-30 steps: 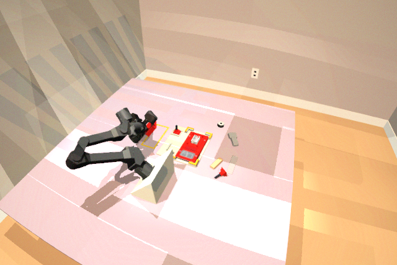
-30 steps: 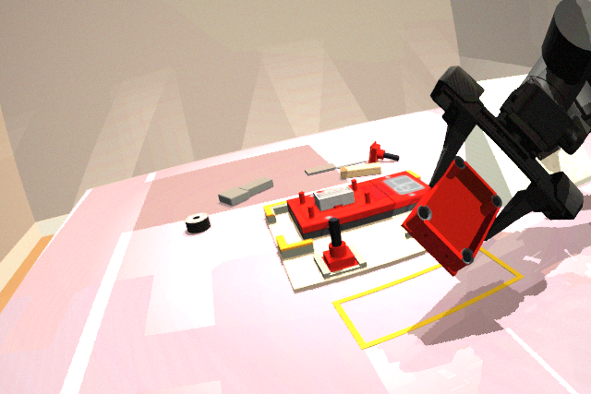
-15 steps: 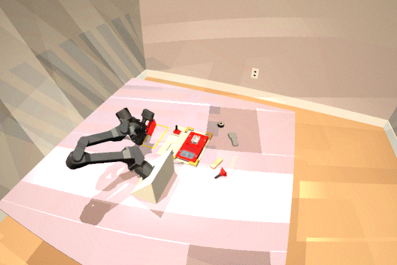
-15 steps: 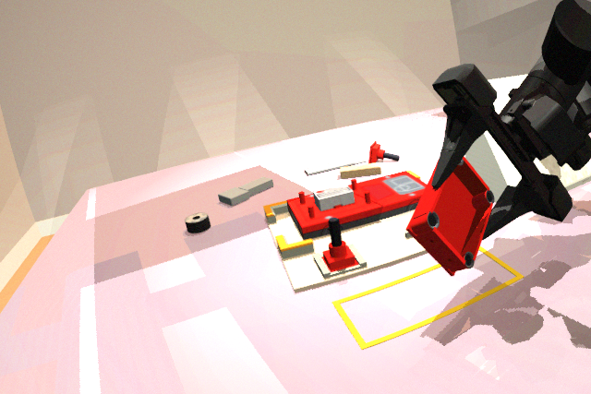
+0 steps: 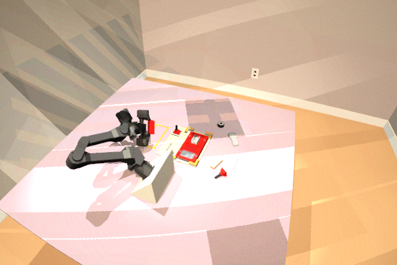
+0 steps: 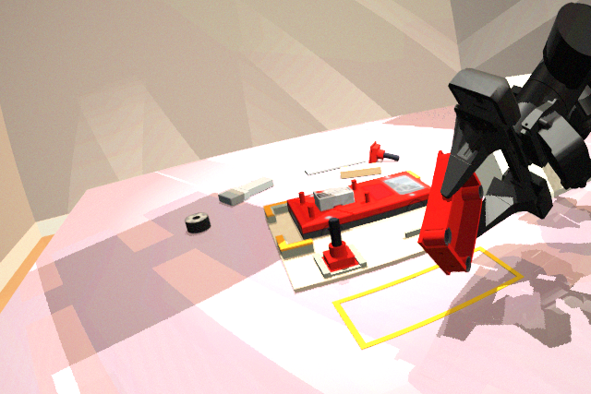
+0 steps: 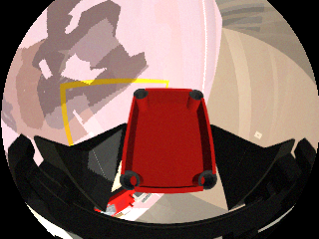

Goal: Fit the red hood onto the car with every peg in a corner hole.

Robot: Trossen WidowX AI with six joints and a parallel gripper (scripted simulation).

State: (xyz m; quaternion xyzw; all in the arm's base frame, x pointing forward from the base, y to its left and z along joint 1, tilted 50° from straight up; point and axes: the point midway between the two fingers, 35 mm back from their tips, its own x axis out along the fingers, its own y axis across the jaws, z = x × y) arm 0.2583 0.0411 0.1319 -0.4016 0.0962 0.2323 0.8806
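Gripper (image 6: 460,218) clamped on the hood (image 6: 451,225), one finger (image 6: 459,168) on each long side. Hood was off the table, stood nearly on edge in the exterior view, over the yellow outline (image 6: 429,301) marked on the mat. Wrist view showed its hollow underside toward the camera, a hole in each of four corner bosses, dark fingers pressing both flanks. In the top view the hood (image 5: 151,126) hung at the arm's (image 5: 105,146) end, toward the table's left-hand edge, apart from the jig.

Chassis (image 6: 357,208) sat in the jig (image 6: 295,260) near the table's middle, grey engine (image 6: 332,197) on the deck. Pegs (image 6: 301,197) stood up around the engine, uncovered. A red clamp with black handle (image 6: 336,248) stood on the jig's near part, between chassis and outline.

Loose bits toward the far edge: black ring (image 6: 198,222), grey block (image 6: 246,190), tan strip (image 6: 360,172), small red-and-black piece (image 6: 380,153). A pale wedge (image 5: 155,177) stood by the arm's base.
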